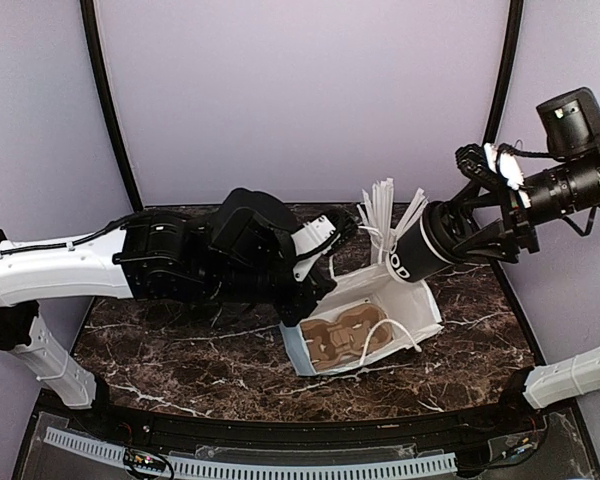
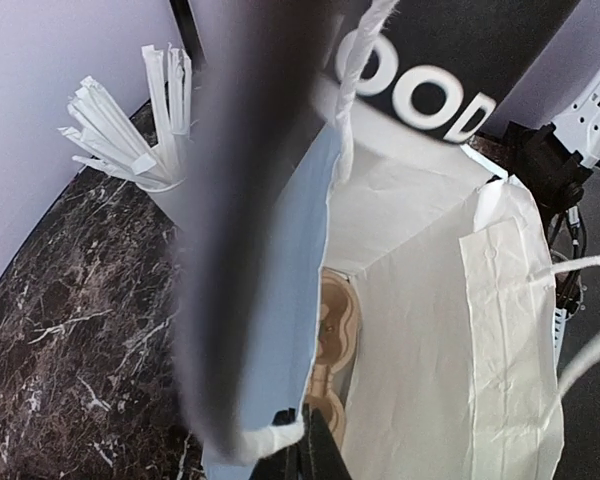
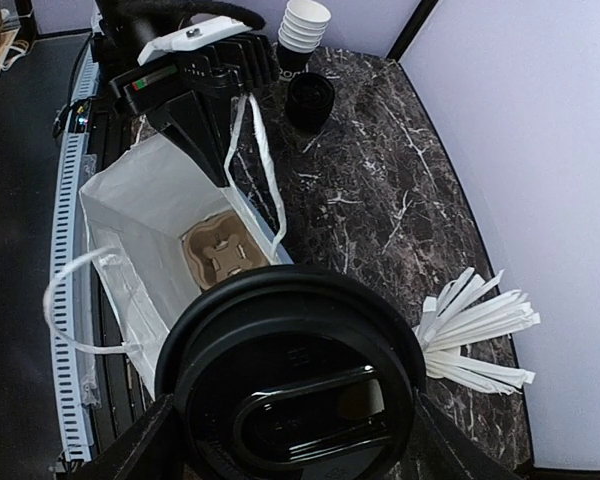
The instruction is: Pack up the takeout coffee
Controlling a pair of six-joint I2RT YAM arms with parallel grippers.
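- While the left gripper (image 1: 305, 303) is pinched closed on the rim of the white paper bag (image 1: 400, 300), holding its mouth open on the marble table (image 1: 180, 350), the right gripper (image 3: 290, 443) has its fingers clamped round the takeout coffee (image 1: 420, 255).
- That cup hangs in the air, tipped well over. Its base points toward the bag's mouth, and it is right beside the cup of white sticks (image 1: 385, 215). It isn't in the bag yet.
- Down inside the bag I can see a brown cardboard carrier (image 1: 345, 338) with empty round wells, which looks like where the cup should sit.
- I'd guess the paper walls are thin and would dent if squeezed hard. The slick black lid (image 3: 295, 390) could pop off, but the hold on the lid itself is working.
- If it's full, it will be heavy for its size and ready to slosh. Tipped like this, I'd worry about the sip hole leaking.
- The bag is floppy, and its loop handles (image 3: 260, 170) could snag the cup going in.
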